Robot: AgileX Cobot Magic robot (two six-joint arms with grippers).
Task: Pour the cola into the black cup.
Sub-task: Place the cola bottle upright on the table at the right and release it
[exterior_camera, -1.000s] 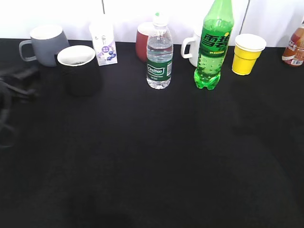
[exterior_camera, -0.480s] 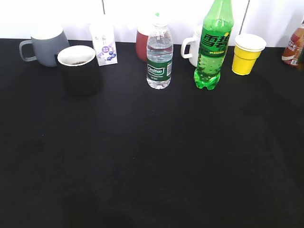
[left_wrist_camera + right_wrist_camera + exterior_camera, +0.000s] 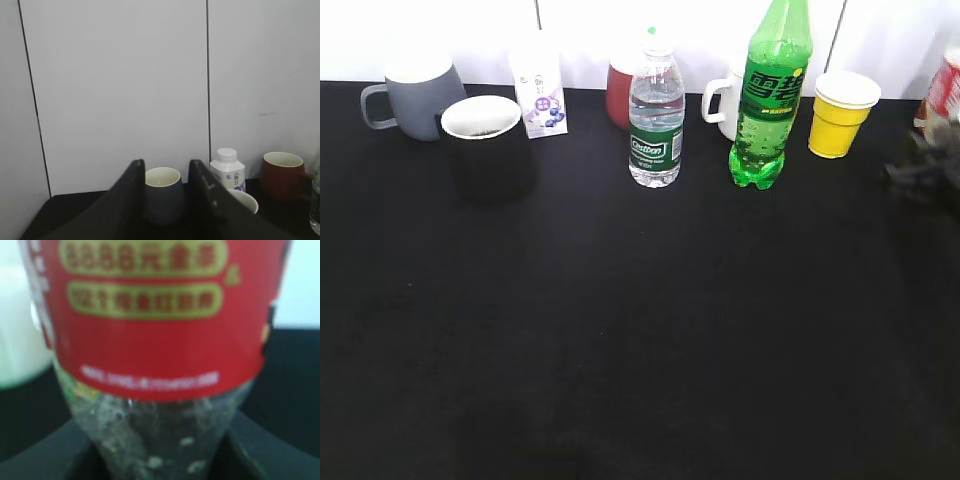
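— At the far right edge of the table [image 3: 640,330], is that the cola [image 3: 947,88]?

— Yes, only a sliver of red label shows there, with the right hand [image 3: 923,172] a dark blur just in front of it. In the right wrist view the bottle fills the frame, sitting between the fingers.

— Clenched on it?

— I cannot tell; the fingertips are out of view and any contact is hidden. The left hand [image 3: 165,172] is released, holding nothing, looking at the grey mug [image 3: 162,194].

— And the cup [image 3: 485,145]?

— Well apart, at the back left beside the grey mug, upright.

— So how to do the grasp well?

— Probably grip below the label, squarely and firmly, then lift straight up so the yellow cup [image 3: 840,112] and green bottle [image 3: 770,95] stay clear when crossing.
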